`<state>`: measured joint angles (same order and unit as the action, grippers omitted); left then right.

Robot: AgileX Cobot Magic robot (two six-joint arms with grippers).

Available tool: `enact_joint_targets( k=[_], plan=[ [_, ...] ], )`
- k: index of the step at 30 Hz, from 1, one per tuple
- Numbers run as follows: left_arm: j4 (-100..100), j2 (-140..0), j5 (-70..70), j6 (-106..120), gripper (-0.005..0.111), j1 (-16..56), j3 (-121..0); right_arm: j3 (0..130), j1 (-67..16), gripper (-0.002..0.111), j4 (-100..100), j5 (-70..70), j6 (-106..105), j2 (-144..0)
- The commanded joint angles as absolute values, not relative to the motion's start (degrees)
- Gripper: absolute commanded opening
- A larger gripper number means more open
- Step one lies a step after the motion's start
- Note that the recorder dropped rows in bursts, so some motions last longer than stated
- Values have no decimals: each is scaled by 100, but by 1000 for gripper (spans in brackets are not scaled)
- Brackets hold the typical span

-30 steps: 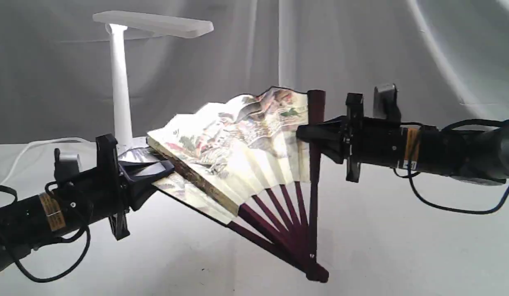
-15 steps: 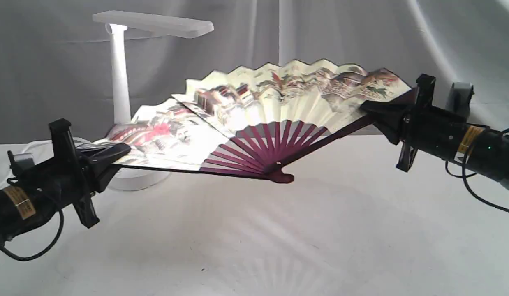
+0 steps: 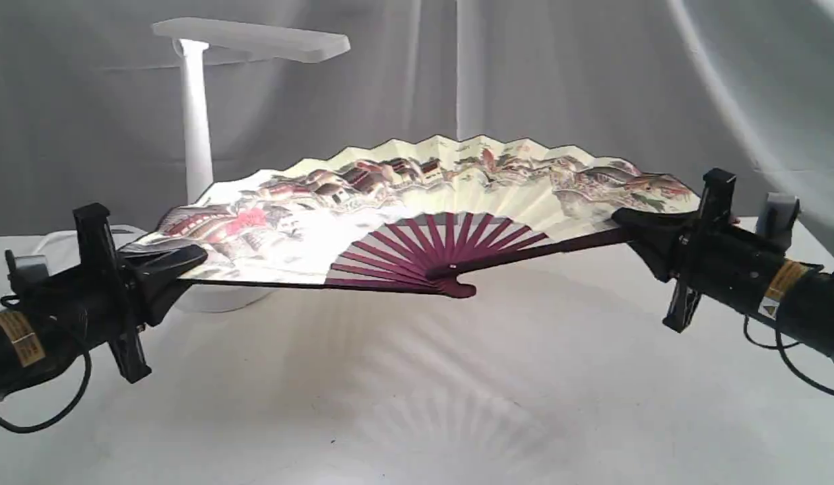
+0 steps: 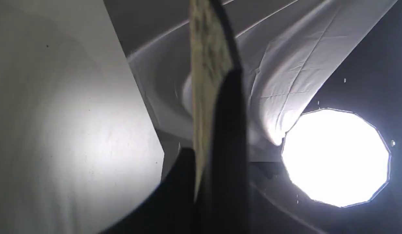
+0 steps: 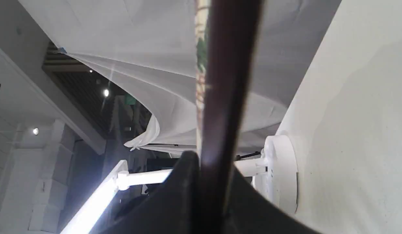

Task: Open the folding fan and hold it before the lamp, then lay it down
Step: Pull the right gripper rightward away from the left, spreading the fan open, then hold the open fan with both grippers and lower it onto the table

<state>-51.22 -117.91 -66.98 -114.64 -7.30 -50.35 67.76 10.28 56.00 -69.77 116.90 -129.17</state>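
Observation:
The folding fan (image 3: 403, 202) is spread fully open and held nearly flat above the table, its painted cream leaf facing up and its maroon ribs meeting at the pivot (image 3: 457, 288). My left gripper (image 3: 191, 259) is shut on the fan's left guard, seen edge-on (image 4: 209, 97) in the left wrist view. My right gripper (image 3: 622, 219) is shut on the right guard (image 5: 227, 81). The white lamp (image 3: 196, 121) stands behind the fan's left half, its flat head (image 3: 252, 39) above the leaf and its round base (image 5: 280, 172) partly hidden.
A white cloth covers the table (image 3: 417, 404) and grey-white drapes hang behind. The lamp's white cord (image 3: 60, 237) runs off at far left. A bright round studio light (image 4: 335, 157) glares in the left wrist view.
The fan went from half folded and upright to fully spread and almost level. My two grippers moved apart, the right one far to the right, the left one toward the left.

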Motion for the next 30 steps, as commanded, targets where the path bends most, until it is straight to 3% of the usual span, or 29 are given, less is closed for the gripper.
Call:
enact_joint_targets(
  k=[1,30],
  plan=[
    [-4792,-11746,-6861,-11698,0,-866,-4994,6611,1210,0,4786,-6781,11217,-12840],
    [-4214,-11415,-6996,-12251,0,-866,-4697,6076,1200,0,3807,-6996,11460,-12370]
  ],
)
